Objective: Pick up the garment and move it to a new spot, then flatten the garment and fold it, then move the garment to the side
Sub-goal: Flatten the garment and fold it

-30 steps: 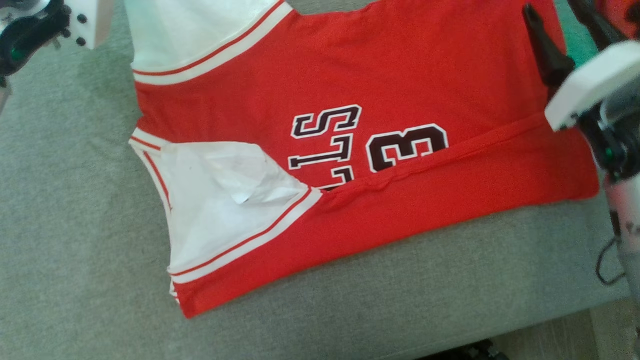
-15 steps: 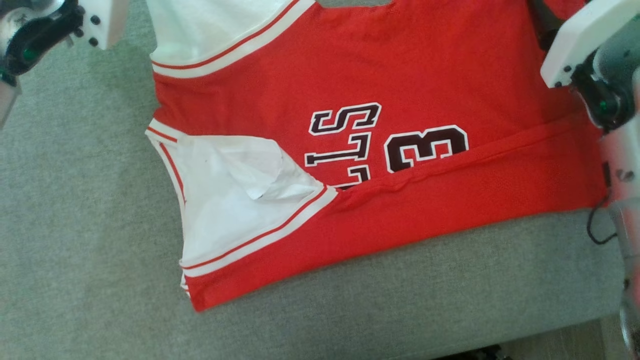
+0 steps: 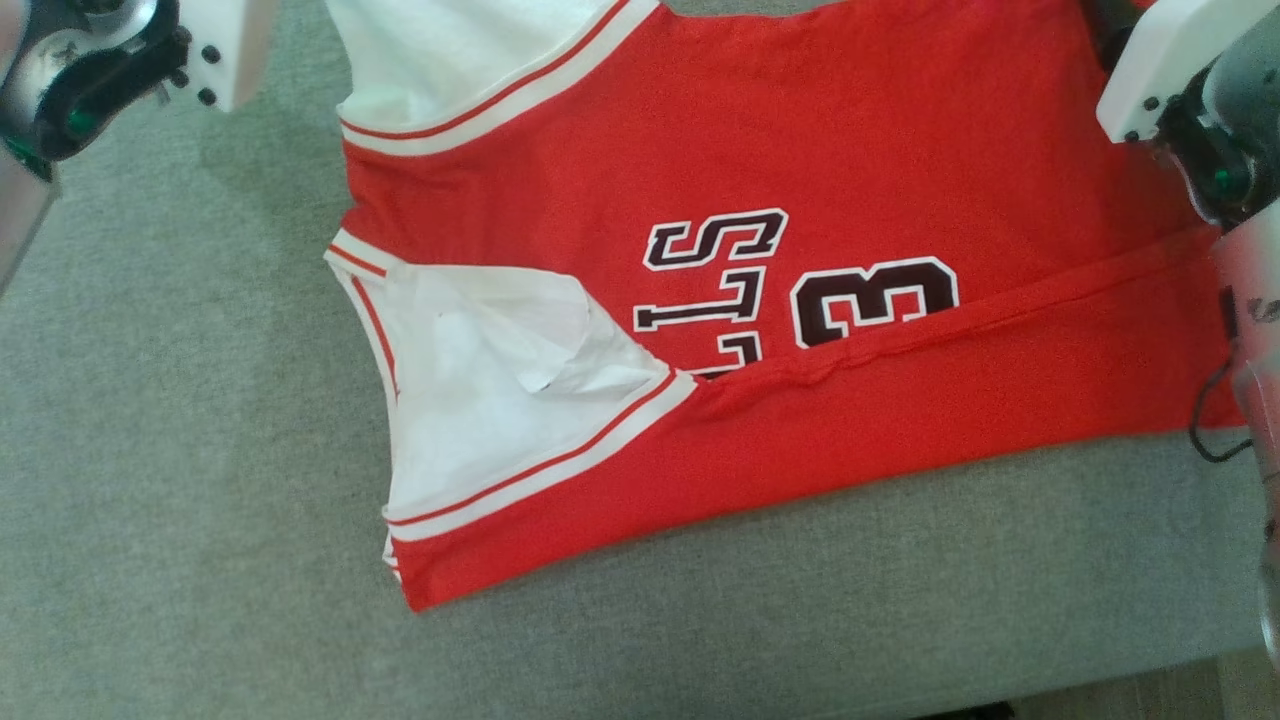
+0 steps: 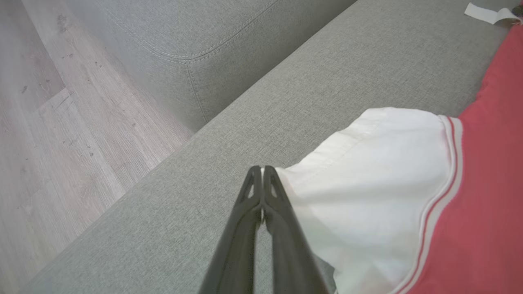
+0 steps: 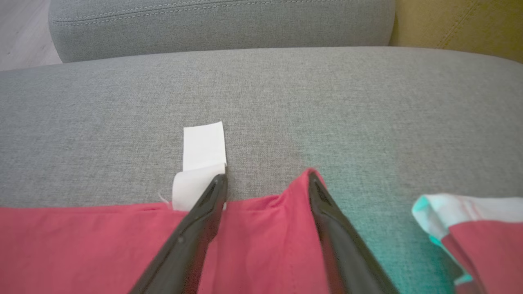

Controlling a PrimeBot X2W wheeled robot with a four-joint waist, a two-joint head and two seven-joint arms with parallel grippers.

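- garment [image 3: 800, 130] = red jersey, spread on the grey sofa [image 3: 150, 450] seat, print side up, white end toward the robot's left
- near long edge is turned over as a folded band [image 3: 900, 400] that hides the bottom of the number, so I judge flattening done and folding part way
- left fingers [image 4: 249, 228]: pressed together with no gap, tips closed on the corner of the white panel's far edge
- right fingers [image 5: 188, 232]: spread wide, gripping nothing; they straddle the far hem, one tip at the white tag [image 5: 202, 155], the other against a small raised peak of red cloth
- step in hand, likely: take the far edge at both ends and bring it over toward the band
- right side: go low, one finger under the hem and one on top, close on the hem itself, not just the tag
- left side: keep shut on the panel's corner, since thin lining alone may slip out
- lift both ends level and at the same pace, cloth taut between them, or the middle sags and creases
- lay the edge parallel to the band
- other red and white cloth [image 5: 470, 228] lies near the right fingers, keep clear of it
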